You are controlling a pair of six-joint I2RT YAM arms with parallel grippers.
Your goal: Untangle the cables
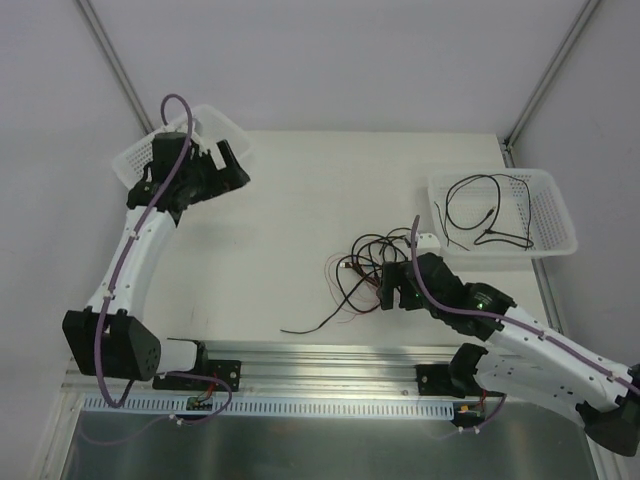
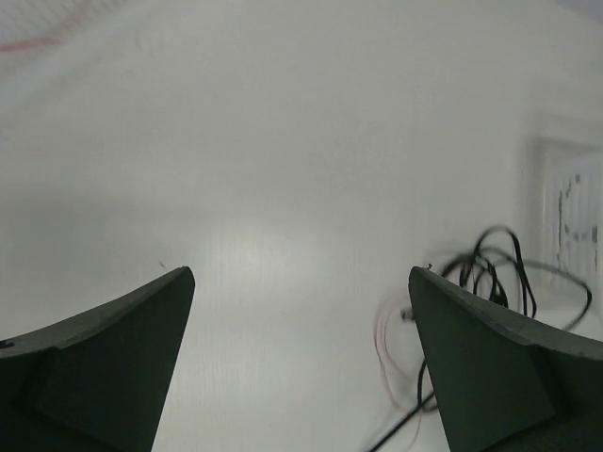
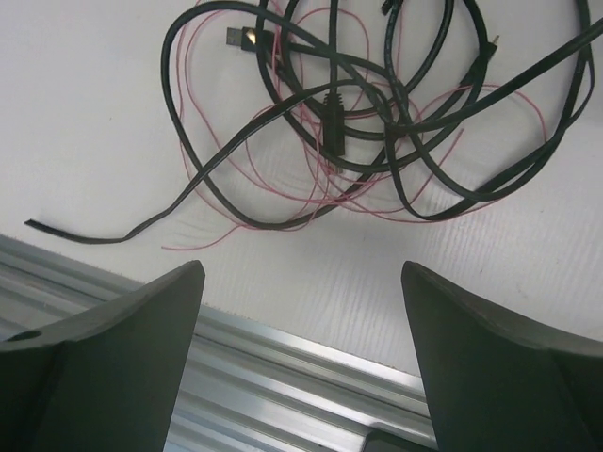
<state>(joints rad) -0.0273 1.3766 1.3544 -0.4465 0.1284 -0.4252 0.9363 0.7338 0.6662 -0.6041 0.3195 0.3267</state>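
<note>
Top external view: a white perforated plastic basket (image 1: 135, 160) sits at the far left corner, and the left gripper (image 1: 240, 168) is just beside it. In the left wrist view its dark fingers (image 2: 104, 363) stand wide apart with nothing between them. Near the middle of the white table (image 1: 300, 200) lies the tangle of thin black and red cables (image 1: 362, 262). The right gripper (image 1: 388, 288) hovers at the near right edge of the tangle, also spread open and empty. At the far right, a second white basket (image 1: 558, 215) holds one black cable (image 1: 490, 215).

I think you should take only one black strand at the outside of the pile, close to its moulded black plug (image 3: 332, 127), and pull slowly, so the thin red wire (image 3: 245, 229) is not dragged along. No brand, label or writing can be read.
</note>
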